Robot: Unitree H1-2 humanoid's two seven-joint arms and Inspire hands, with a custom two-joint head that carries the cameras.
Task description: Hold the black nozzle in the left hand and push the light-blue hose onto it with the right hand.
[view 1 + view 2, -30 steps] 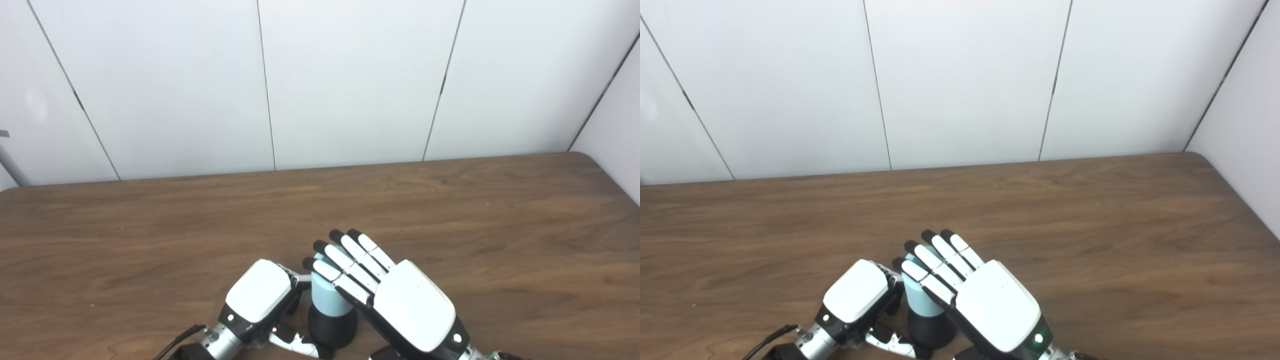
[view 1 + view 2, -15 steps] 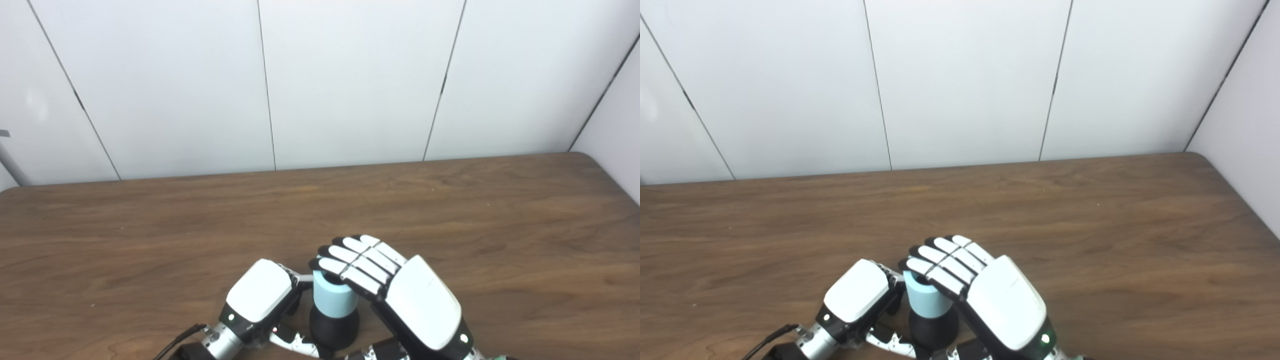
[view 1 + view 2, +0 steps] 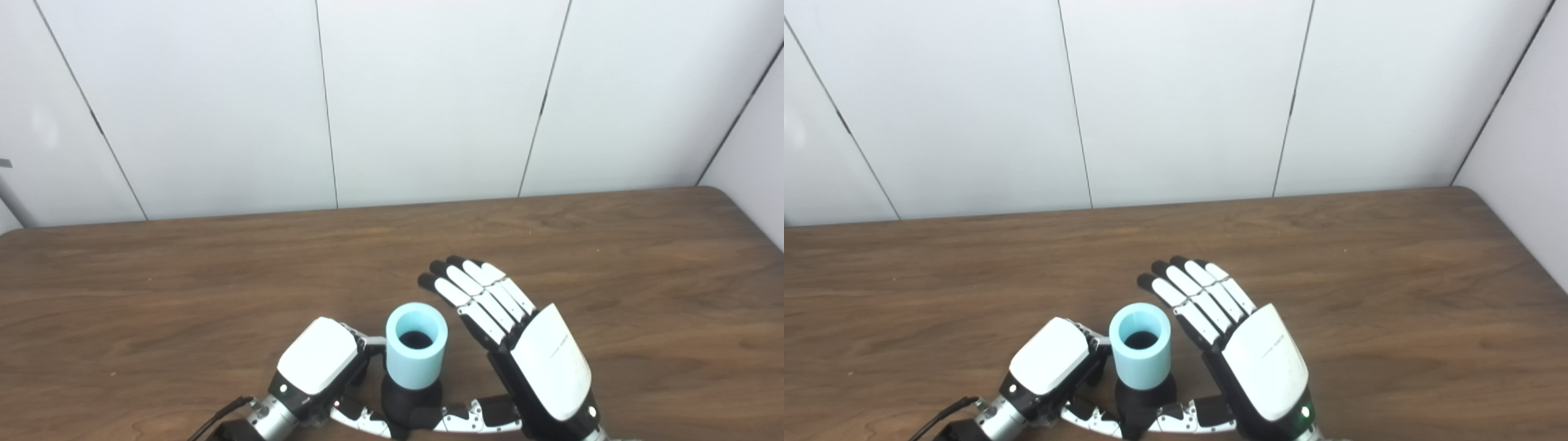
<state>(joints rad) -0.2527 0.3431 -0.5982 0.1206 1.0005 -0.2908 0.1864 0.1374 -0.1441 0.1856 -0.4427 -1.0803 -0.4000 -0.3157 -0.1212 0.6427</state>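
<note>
Bare table [image 3: 184, 288] surrounds hose [image 3: 416, 346], flanked by hands.

Brown wood-grain table [image 3: 184, 275], butted up against the white panel wall [image 3: 429, 92]. Only thing sitting on it is the black nozzle [image 3: 409, 407], way down at the table's near edge.

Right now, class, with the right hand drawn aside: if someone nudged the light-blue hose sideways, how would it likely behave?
The hose is a short, thick-walled tube, so it would probably stay stiff rather than flop. It stands upright on the wider black nozzle, so even alone it might not tip. The left hand appears to grip the nozzle, probably steadying both; the right hand is open.
</note>
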